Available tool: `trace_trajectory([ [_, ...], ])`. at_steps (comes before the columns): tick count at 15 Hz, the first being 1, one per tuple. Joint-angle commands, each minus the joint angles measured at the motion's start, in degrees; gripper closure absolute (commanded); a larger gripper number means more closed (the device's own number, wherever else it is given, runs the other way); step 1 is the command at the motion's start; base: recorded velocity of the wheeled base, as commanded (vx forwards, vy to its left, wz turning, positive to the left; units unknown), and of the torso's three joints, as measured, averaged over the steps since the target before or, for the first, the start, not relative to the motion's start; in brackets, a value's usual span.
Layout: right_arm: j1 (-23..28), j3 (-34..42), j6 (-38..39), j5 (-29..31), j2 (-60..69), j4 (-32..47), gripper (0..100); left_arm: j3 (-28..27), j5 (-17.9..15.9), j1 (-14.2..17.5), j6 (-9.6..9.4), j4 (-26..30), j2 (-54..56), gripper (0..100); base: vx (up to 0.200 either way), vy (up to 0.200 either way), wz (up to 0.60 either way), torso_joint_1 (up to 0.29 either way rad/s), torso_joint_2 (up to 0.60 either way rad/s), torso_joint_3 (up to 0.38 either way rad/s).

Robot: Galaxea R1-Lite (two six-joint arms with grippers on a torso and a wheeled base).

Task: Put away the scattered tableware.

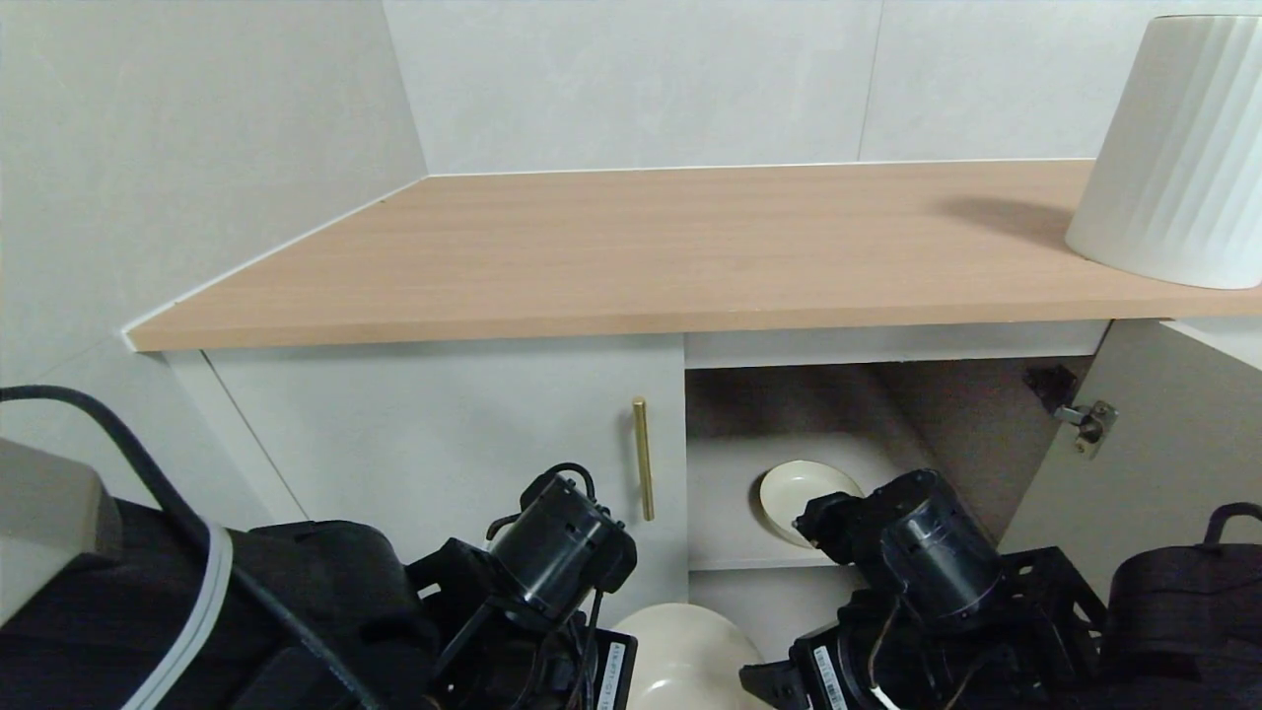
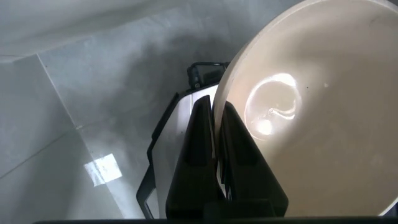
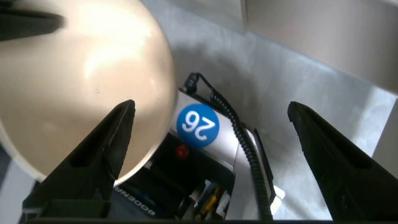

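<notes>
Right up close, down low between the two arms, the left gripper (image 2: 213, 107) is pinching the rim of a cream bowl (image 2: 311, 112), one finger on each side of the edge, and the bowl sits in the air just in front of the cabinet (image 1: 444, 434). Alongside it, the right gripper (image 3: 210, 109) has its fingers spread wide with nothing between them, and the bowl is close by one finger. Moving on to the cabinet: the left door (image 1: 394, 424) is closed, with its brass handle (image 1: 642, 459) upright at the edge. The right door (image 1: 1163, 444) is swung open. Inside, on the shelf (image 1: 720, 493), a second cream dish (image 1: 801, 491) lies flat, open side up. Above runs the wooden countertop (image 1: 690, 247), with a white ribbed shade (image 1: 1173, 148) standing at its right end, and the pale wall (image 1: 641, 79) sits behind.
</notes>
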State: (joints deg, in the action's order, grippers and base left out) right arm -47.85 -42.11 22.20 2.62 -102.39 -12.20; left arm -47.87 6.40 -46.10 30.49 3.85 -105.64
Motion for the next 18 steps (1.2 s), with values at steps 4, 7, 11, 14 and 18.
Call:
trace_trajectory([
  [4,-0.1,-0.2,0.0,0.3,-2.5,-0.2,0,0.1,0.0,-0.4,0.1,0.0,0.4,100,0.0,0.0,0.0,0.0,0.0,0.0],
  [7,-0.1,-0.3,0.0,0.3,-2.6,-0.2,100,0.1,0.0,-0.4,0.01,0.0,0.2,100,0.0,0.0,0.0,0.0,0.0,0.0],
  [11,-0.1,-0.3,0.0,0.3,-2.6,-0.3,100,0.0,0.0,-0.4,0.01,0.0,0.1,100,0.0,0.0,0.0,0.0,0.0,0.0],
  [14,-0.1,-0.3,0.0,0.3,-2.6,-0.3,100,0.0,0.0,-0.4,0.01,0.0,0.1,100,0.0,0.0,0.0,0.0,0.0,0.0],
  [18,0.0,-0.3,0.0,0.3,-2.6,-0.3,100,0.1,0.0,-0.5,0.01,0.0,0.2,100,0.0,0.0,0.0,0.0,0.0,0.0],
])
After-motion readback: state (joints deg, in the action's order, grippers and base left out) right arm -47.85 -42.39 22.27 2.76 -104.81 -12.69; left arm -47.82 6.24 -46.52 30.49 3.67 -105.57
